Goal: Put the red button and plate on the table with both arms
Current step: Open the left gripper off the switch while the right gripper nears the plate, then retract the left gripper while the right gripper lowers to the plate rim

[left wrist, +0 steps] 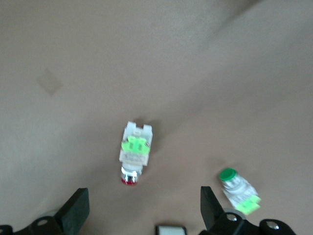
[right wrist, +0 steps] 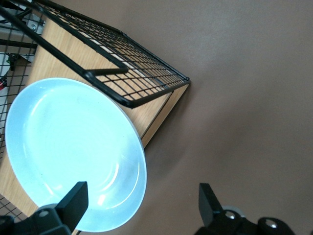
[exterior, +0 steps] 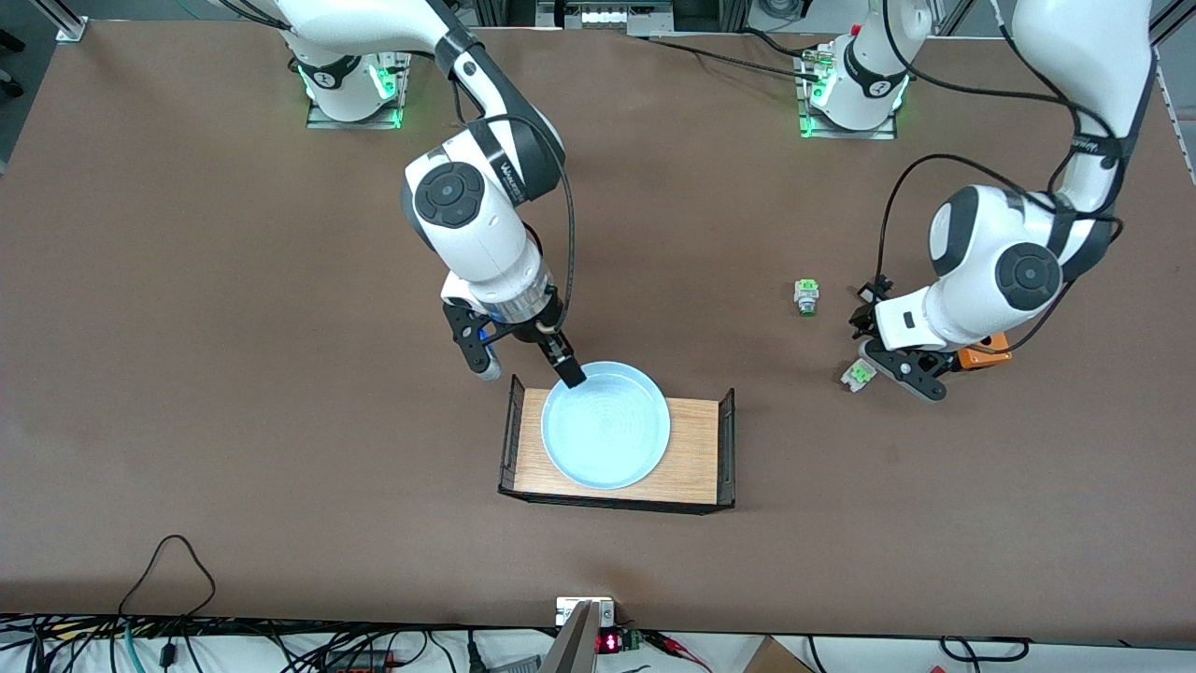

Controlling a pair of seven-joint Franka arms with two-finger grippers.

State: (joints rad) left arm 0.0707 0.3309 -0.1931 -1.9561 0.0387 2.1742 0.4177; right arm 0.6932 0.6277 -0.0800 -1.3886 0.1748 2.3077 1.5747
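Left gripper (exterior: 883,360) hangs open, empty, over the red button (left wrist: 133,152) on the table (exterior: 187,374). Right gripper (exterior: 528,360), open, straddles the plate (exterior: 605,425) rim in the tray (exterior: 696,449); closing off-centre probably tips it.

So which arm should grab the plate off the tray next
Right. The right gripper is open with a finger over the plate's rim. The left gripper hangs open over the red button, away from the tray.
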